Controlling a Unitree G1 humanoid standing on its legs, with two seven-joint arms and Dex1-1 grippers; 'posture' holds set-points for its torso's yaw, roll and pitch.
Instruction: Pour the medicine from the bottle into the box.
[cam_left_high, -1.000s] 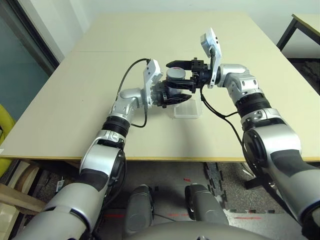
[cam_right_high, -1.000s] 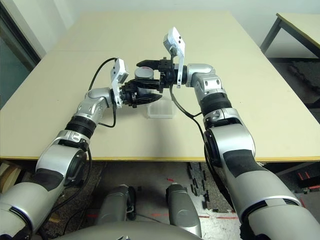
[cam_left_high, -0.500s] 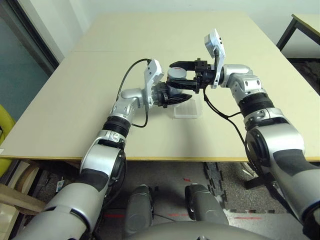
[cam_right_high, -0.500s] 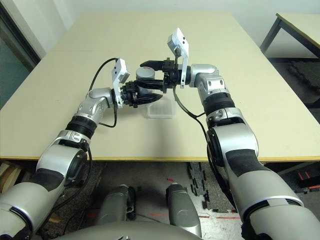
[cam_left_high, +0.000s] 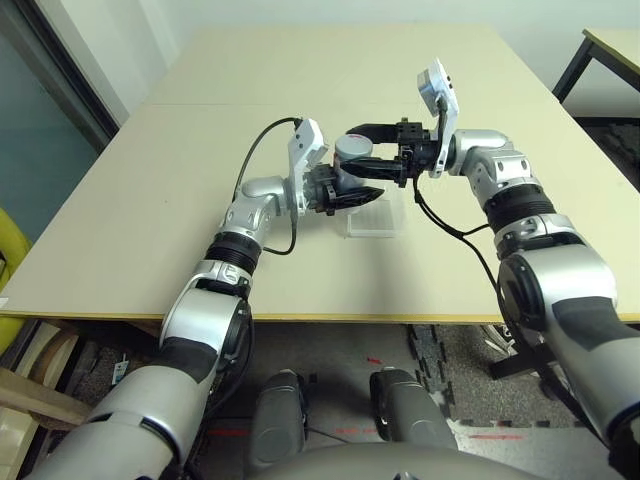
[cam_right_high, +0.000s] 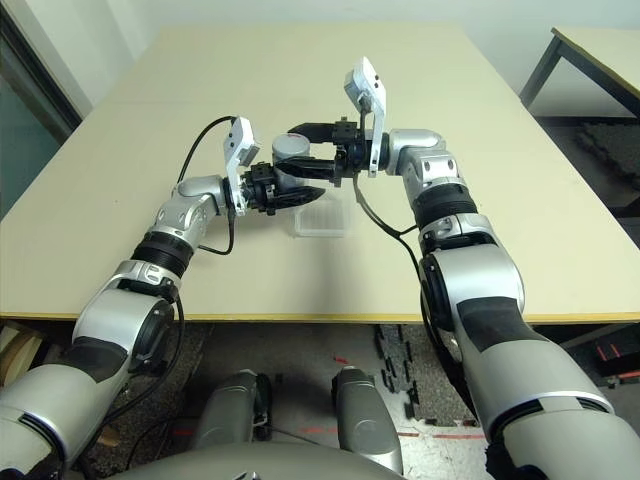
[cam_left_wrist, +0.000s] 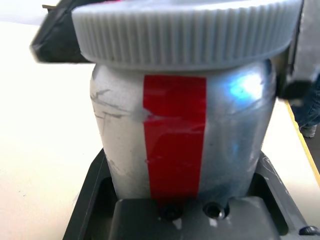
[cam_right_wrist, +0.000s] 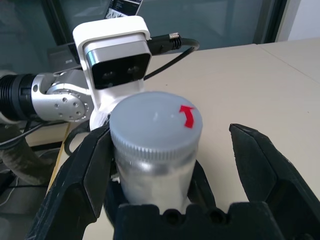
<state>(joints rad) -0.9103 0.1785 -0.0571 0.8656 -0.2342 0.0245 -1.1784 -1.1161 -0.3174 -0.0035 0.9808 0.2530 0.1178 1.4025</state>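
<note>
A silvery bottle (cam_left_high: 352, 152) with a red stripe and grey ribbed cap (cam_right_wrist: 156, 124) is held upright above the table (cam_left_high: 150, 200), clamped in the left gripper (cam_left_high: 362, 188). The right gripper (cam_left_high: 372, 152) spreads wide around the cap, not gripping it. The clear box (cam_left_high: 376, 220) sits on the table just below the bottle.

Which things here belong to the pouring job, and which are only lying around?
Part of the job:
- bottle, cap still on, held by the left gripper
- box on the table
- right gripper, open around the cap

Only around:
- table
- second table, far right
</note>
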